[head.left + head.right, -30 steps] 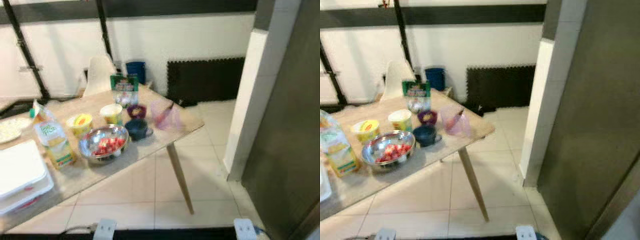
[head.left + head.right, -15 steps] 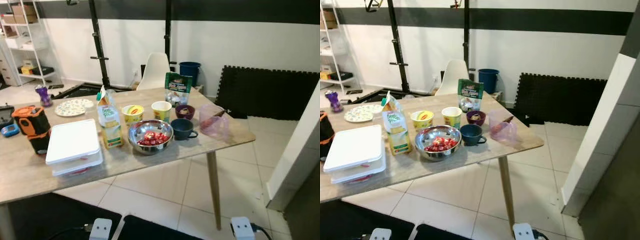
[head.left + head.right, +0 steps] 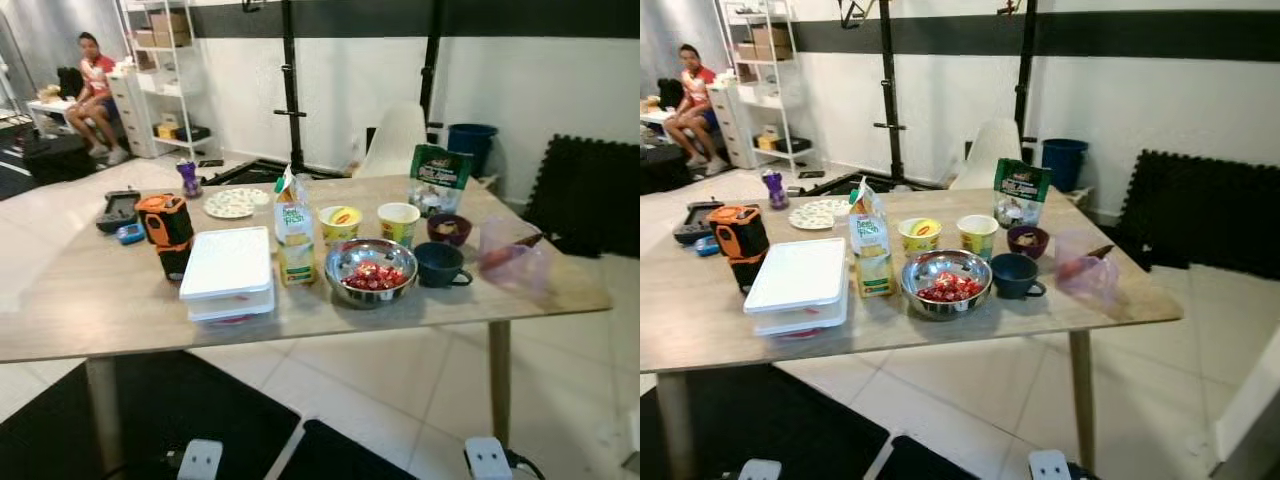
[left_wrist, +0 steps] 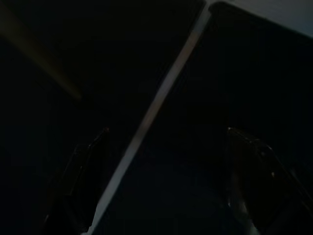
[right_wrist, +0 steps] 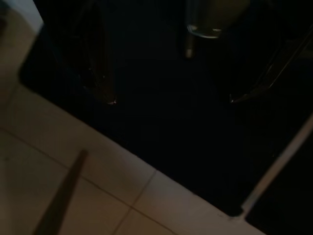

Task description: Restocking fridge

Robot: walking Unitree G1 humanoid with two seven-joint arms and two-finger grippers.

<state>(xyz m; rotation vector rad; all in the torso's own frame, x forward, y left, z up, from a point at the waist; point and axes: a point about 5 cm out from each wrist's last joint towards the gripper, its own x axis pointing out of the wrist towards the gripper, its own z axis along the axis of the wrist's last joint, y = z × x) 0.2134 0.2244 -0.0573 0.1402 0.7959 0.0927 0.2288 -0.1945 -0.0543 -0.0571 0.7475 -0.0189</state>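
From the head views, a wooden table stands ahead with the groceries in a loose row. A white lidded box lies near the front edge, with a juice carton upright just beside it. Next comes a steel bowl of red pieces, then a dark mug and a pink plastic jug near the table's far right end. Behind the bowl stand a yellow tub, a pale cup, a small purple bowl and a green pouch. An orange-and-black device sits left of the box, a patterned plate beyond it. A person sits far off by a shelf. Dark mats cover the floor under the table.

In the left wrist view, very dark, the left gripper hangs idle with its fingers spread apart above the mats, empty.

In the right wrist view, the right gripper hangs over a mat's edge and pale tile, its fingers likewise parted and holding nothing.
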